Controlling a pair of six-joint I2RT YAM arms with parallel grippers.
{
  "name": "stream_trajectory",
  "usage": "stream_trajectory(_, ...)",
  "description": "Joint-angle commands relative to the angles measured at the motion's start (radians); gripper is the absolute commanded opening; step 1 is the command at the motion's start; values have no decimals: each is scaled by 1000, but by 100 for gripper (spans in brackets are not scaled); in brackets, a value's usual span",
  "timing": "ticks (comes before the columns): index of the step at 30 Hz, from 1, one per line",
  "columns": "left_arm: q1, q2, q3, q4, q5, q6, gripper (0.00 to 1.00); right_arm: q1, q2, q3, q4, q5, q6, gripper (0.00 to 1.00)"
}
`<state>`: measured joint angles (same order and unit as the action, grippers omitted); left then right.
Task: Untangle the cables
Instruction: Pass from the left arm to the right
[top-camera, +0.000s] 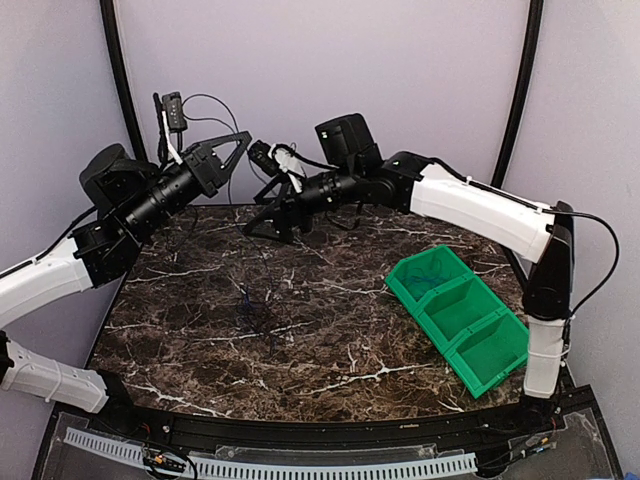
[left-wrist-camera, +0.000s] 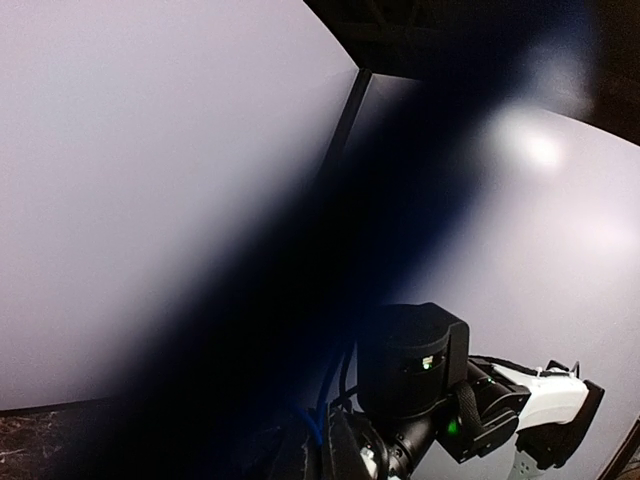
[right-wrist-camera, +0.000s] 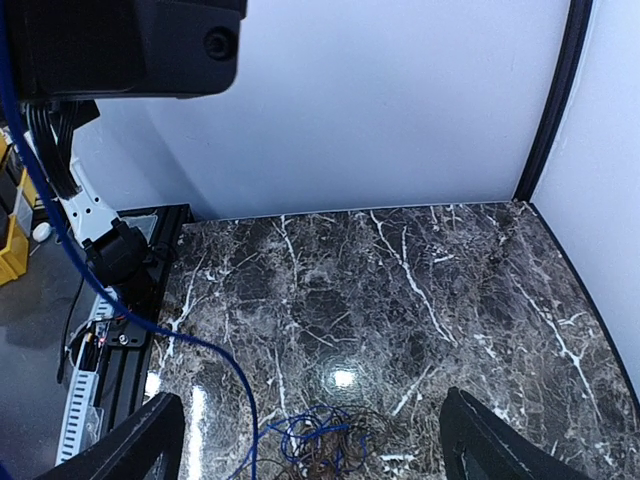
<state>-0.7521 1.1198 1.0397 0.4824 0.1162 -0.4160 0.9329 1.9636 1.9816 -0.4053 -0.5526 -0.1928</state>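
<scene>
**Blue and black cables knotted at mid-counter**

The cables (top-camera: 255, 315) lie in a loose knot of thin blue and black loops at the middle of the marble counter (top-camera: 340, 340). From the knot, one blue cable (right-wrist-camera: 225, 365) climbs up and off to the left.

The right gripper (right-wrist-camera: 310, 400) hangs above the knot with its fingers spread wide and a blue cable between them. The left gripper (top-camera: 235, 150) is raised near the back wall, and its fingers are shut.

A green three-compartment bin (top-camera: 445, 290) sits at the right edge, well apart from the cables. Bare counter surrounds the knot.
</scene>
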Motion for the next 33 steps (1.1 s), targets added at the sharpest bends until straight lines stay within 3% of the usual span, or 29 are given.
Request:
stream_trajectory(1,-7,-15,-34,192,-86,-80,0,51,54,90,5,48,29,87)
stream_trajectory(6,-16,-29,-57,312,-141,-103,0,53,125,190,-19,19,79,75)
stream_trajectory(14,-18,-49,-56,320,-169,-82,0,53,122,182,-13,15,86,14)
stream_trajectory(19,-17,-70,-77,282,-200,-57,0,40,59,106,9,26,60,0)
stream_trajectory(23,-19,-92,-98,246,-227,-45,4,17,5,53,30,19,50,0)
stream_trajectory(28,-19,-114,-106,177,-252,-2,41,-46,-69,50,34,-1,35,0)
stream_trajectory(33,-17,-127,-100,13,-277,63,69,-100,-136,105,17,-40,9,0)
